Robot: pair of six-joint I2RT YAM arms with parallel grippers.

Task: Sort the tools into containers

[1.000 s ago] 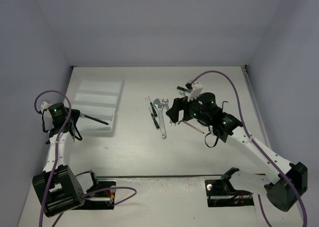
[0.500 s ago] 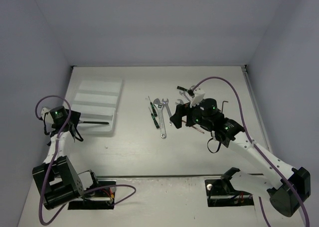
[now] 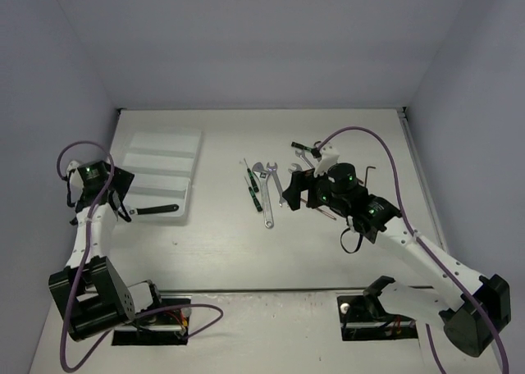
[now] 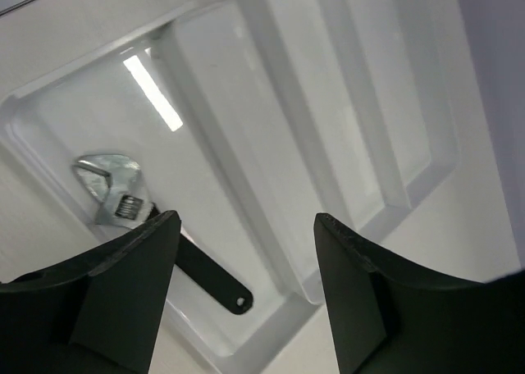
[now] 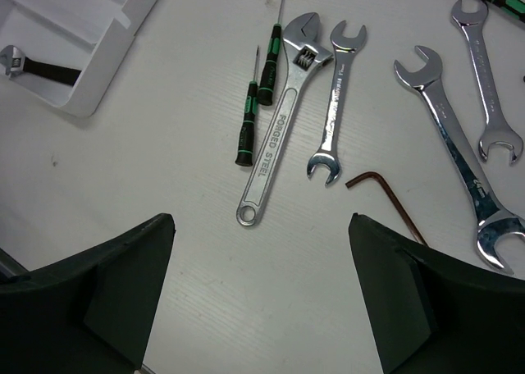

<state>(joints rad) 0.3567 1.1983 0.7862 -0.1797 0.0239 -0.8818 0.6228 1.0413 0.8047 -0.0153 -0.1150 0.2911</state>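
Note:
The white tray (image 3: 164,141) of long containers lies at the table's left. A black-handled adjustable wrench (image 4: 207,274) lies loose in its nearest compartment (image 3: 156,210), silver head toward the left end. My left gripper (image 4: 246,225) hangs open just above that compartment, fingers apart on both sides of the handle, touching nothing. Mid-table lie the other tools: a silver adjustable wrench (image 5: 280,124), two green-black screwdrivers (image 5: 248,121), several silver open-end wrenches (image 5: 336,95) and a red-brown hex key (image 5: 392,203). My right gripper (image 5: 261,225) hovers open over bare table just near of them.
The tray's other compartments (image 4: 328,103) show nothing in them. Another hex key (image 3: 368,171) and a green-handled screwdriver (image 3: 302,149) lie farther back right. Grey walls close the table on three sides. The arm bases stand at the near edge.
My left gripper has opened and let go of the black-handled wrench, which dropped flat into the tray's nearest compartment. The right gripper shifted slightly toward me over the tools.

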